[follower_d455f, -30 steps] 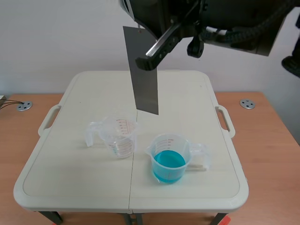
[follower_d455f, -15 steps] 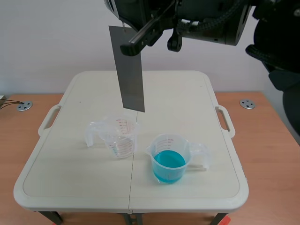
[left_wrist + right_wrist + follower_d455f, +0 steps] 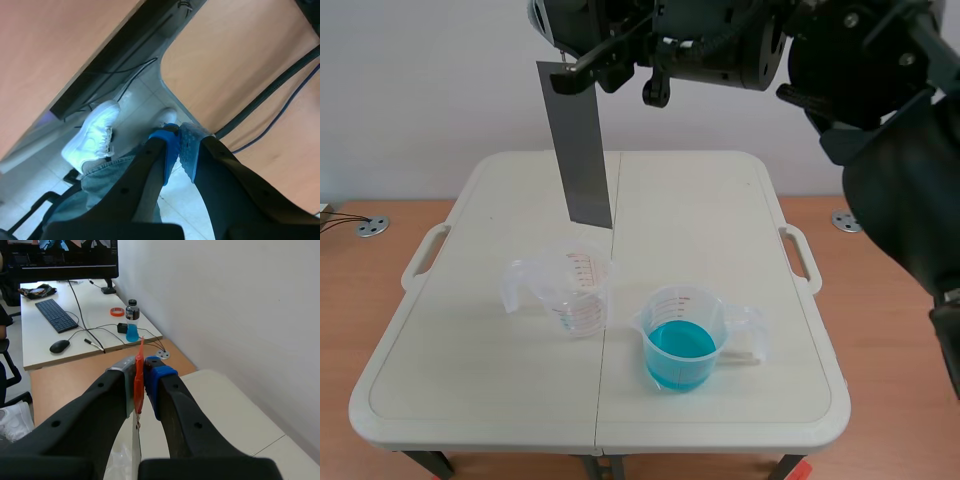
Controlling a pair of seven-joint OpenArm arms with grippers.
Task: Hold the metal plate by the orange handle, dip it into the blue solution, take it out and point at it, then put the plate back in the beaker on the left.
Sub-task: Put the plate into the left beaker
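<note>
- High over the white plastic folding table (image 3: 720, 200) in the scene view: long, flat, dark-grey metal plate (image 3: 576, 145), hanging nearly upright with a slight tilt. Lower edge above the empty clear plastic measuring beaker (image 3: 575, 292) on the left, not touching it.
- Just right of that one and nearer the robot: second clear beaker (image 3: 712, 312), part-filled with blue solution (image 3: 678, 345), well apart from the plate.
- Raised across the top of the scene view: right arm, with the right gripper (image 3: 582, 75) at the plate's upper end; the grip itself hard to make out there.
- Shown only by the right wrist view: thin orange handle (image 3: 139, 367), edge-on, pinched between the two pads, fingers narrow and clamped on it.
- Also only in that view: pale side desk (image 3: 35, 345) with black keyboard (image 3: 55, 315), mouse (image 3: 60, 346) and small bottle (image 3: 132, 310).
- Seen only in the left wrist view: left gripper (image 3: 179, 145), blue pads drawn together and closed on themselves, hanging beside a wooden desk edge, above a tiled floor, a person's white shoe (image 3: 92, 134) and a jeans leg.
</note>
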